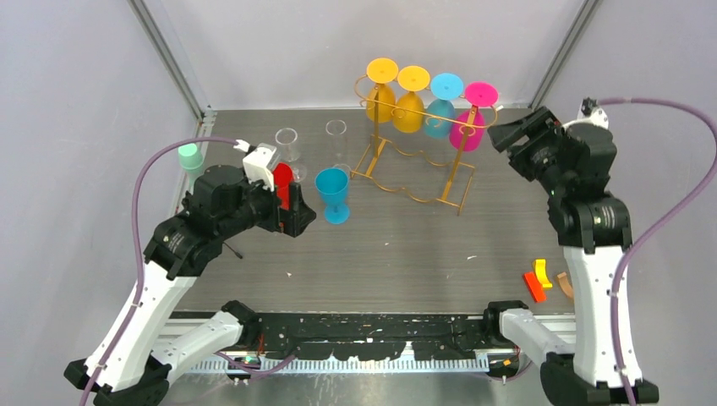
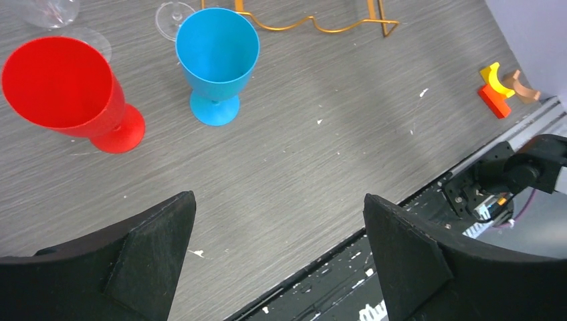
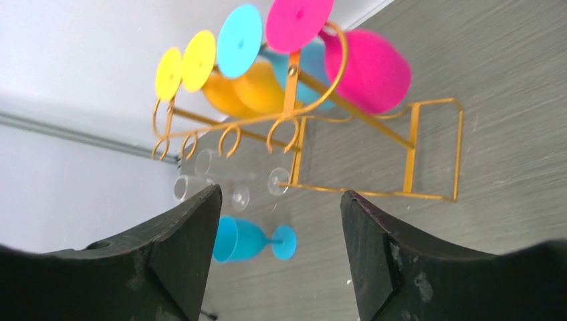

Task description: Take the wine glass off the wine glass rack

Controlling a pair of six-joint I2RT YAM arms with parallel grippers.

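The gold wire wine glass rack (image 1: pixel 411 179) stands at the back middle of the table. Several coloured glasses hang upside down on its top rail: yellow (image 1: pixel 380 91), orange (image 1: pixel 410 103), cyan (image 1: pixel 441 108) and magenta (image 1: pixel 470 123). My right gripper (image 1: pixel 502 135) is open and empty, just right of the magenta glass (image 3: pixel 371 67), facing the rack (image 3: pixel 294 124). My left gripper (image 1: pixel 298 220) is open and empty, well above the table, near a red glass (image 2: pixel 63 87) and a blue glass (image 2: pixel 217 60) that stand upright on the table.
Clear glasses (image 1: pixel 287 144) (image 1: pixel 336 128) and a green cup (image 1: pixel 190 156) stand at the back left. Small red, yellow and tan blocks (image 1: pixel 541 281) lie at the right front. The rack's wavy base (image 2: pixel 314 25) shows past the blue glass.
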